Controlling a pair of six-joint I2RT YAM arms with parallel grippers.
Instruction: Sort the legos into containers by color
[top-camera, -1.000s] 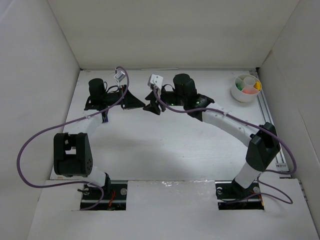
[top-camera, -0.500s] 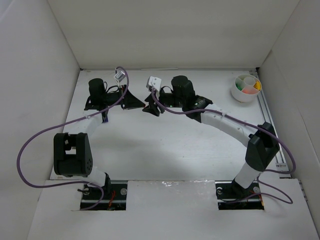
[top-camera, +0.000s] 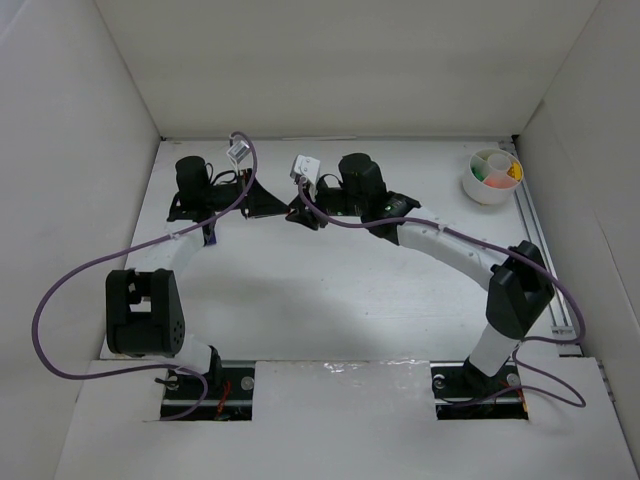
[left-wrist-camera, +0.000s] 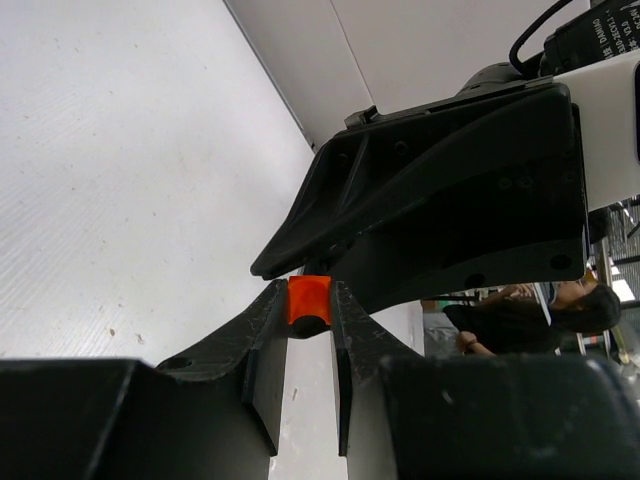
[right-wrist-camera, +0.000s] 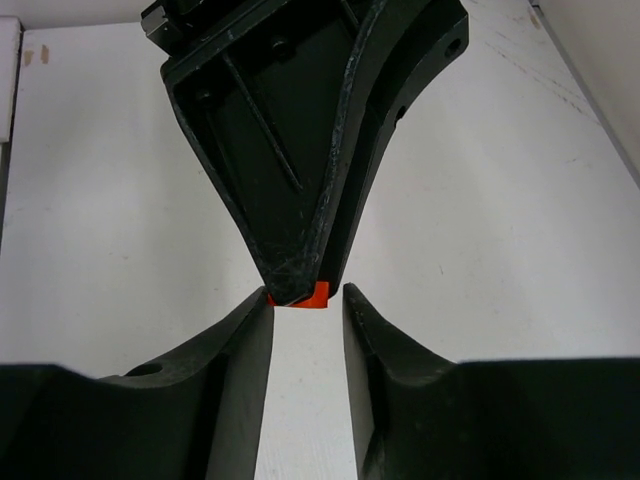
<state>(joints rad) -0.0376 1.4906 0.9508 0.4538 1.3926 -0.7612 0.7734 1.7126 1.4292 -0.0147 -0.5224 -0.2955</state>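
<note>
An orange lego (left-wrist-camera: 309, 300) is pinched between the tips of my left gripper (left-wrist-camera: 309, 292), which is shut on it at the back middle of the table (top-camera: 320, 290). My right gripper (right-wrist-camera: 306, 294) faces it tip to tip, its open jaws standing on either side of the same lego (right-wrist-camera: 314, 296). One finger is against the brick and a narrow gap shows at the other. From above, the left gripper (top-camera: 280, 207) and right gripper (top-camera: 296, 213) meet nose to nose. The white divided cup (top-camera: 488, 192) stands at the back right, with green, orange and yellow pieces inside.
White walls (top-camera: 80, 150) enclose the table on three sides. Purple cables (top-camera: 60, 290) loop from both arms. A metal rail (top-camera: 548, 250) runs along the right edge, near the cup. The right arm's white links (top-camera: 450, 250) arc across the right half.
My right gripper has slid a little to the left, onto the left gripper's tip, and its jaws have narrowed around the orange lego. The left arm has stayed still.
</note>
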